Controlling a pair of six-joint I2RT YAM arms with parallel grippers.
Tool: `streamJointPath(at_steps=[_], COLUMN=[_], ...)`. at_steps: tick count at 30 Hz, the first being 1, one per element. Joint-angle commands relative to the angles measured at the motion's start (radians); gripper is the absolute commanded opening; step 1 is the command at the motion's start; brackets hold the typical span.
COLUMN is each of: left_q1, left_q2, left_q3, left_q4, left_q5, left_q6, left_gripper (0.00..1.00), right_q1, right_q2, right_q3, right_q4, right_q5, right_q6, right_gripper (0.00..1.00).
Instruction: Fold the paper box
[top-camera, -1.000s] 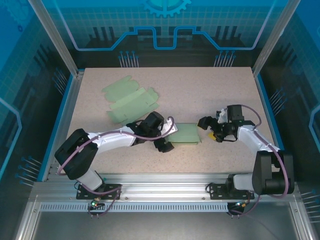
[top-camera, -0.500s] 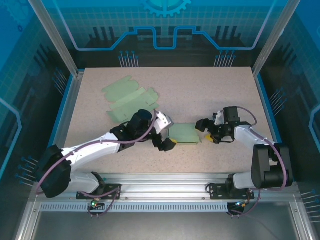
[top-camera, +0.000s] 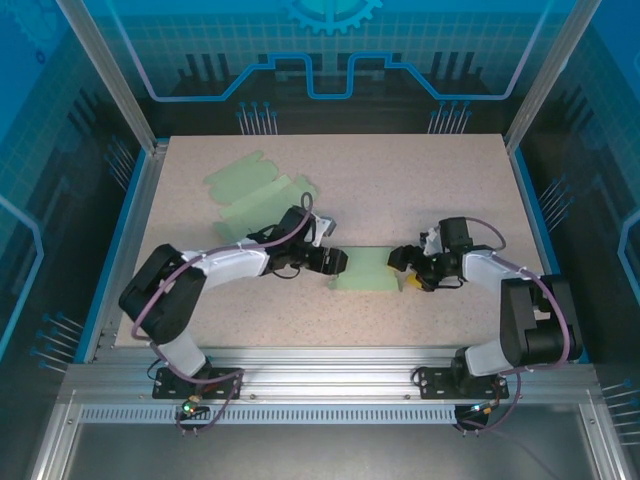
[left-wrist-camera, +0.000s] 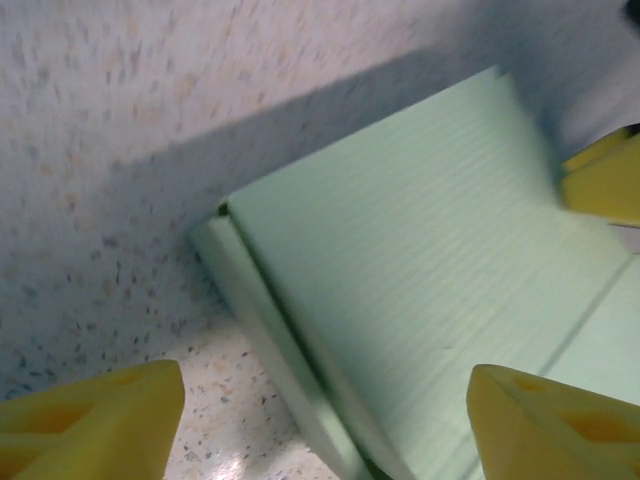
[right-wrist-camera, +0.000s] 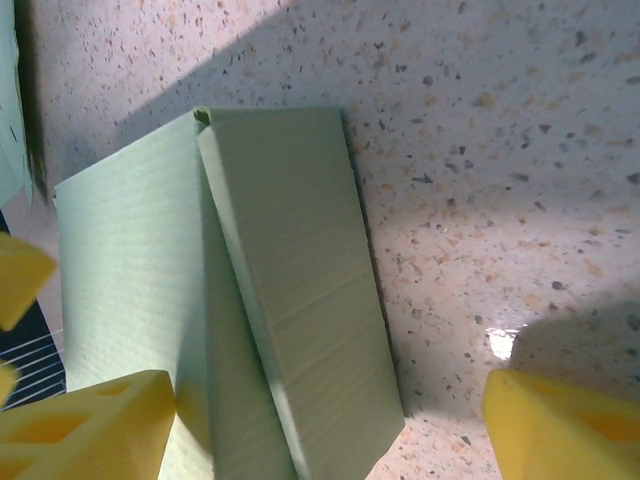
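The pale green paper box (top-camera: 367, 268) lies partly folded on the table between my two grippers. My left gripper (top-camera: 336, 261) stands at its left edge, open. In the left wrist view the box (left-wrist-camera: 420, 260) and its folded side flap lie between the yellow fingertips (left-wrist-camera: 95, 420), untouched. My right gripper (top-camera: 406, 260) stands at the box's right edge, also open. In the right wrist view a folded flap of the box (right-wrist-camera: 295, 290) lies between its spread fingertips (right-wrist-camera: 565, 425). The left gripper's yellow finger (right-wrist-camera: 15, 275) peeks in at that view's left edge.
Flat unfolded green box blanks (top-camera: 255, 196) lie at the back left of the speckled table (top-camera: 420, 180). Metal frame posts and blue panels ring the table. Bare table lies behind and in front of the box.
My left gripper has swung from the box's front left corner up to its left edge. My right gripper has crept left, closer to the box's right edge.
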Motion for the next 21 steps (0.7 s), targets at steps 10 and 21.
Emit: streamJointPath(at_steps=[10, 21], left_q1=[0.067, 0.187], left_q2=[0.143, 0.203], left_q3=[-0.032, -0.119], left_q4=[0.011, 0.144], left_q5=[0.044, 0.223], left_q6=[-0.145, -0.260], left_gripper=[0.32, 0.10], right_q1=[0.050, 0.086], right_q2=[0.076, 0.134], right_q3=[-0.037, -0.049], right_q4=[0.115, 0.370], right_q5=[-0.018, -0.107], right_q6=[0.037, 0.137], right_gripper=[0.81, 0.82])
